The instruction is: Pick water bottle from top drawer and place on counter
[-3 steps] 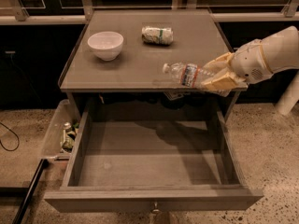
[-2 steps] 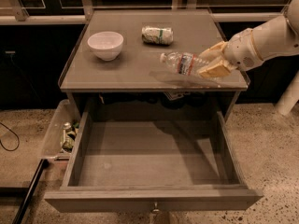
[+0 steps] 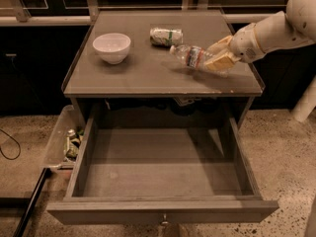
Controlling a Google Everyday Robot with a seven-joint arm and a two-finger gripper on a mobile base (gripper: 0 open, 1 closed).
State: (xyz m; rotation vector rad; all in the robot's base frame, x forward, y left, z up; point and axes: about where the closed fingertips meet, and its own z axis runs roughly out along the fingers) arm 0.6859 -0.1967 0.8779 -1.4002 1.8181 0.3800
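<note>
Water bottle [image 3: 190,56] was in my gripper [image 3: 213,59] - the two tan fingers [image 3: 220,63] were closed around its lower end, and it lay almost on its side, white cap pointing left. It was over the right half of the counter [image 3: 148,75], just above the glossy top as far as I could tell. A white bowl [image 3: 112,47] stood at the counter's left, and a whitish can with a green band [image 3: 166,36] lay just behind the cap. Below, the top drawer [image 3: 163,211] stood pulled out - a clear plastic bin [image 3: 58,143] of small items sat beside its left wall.
</note>
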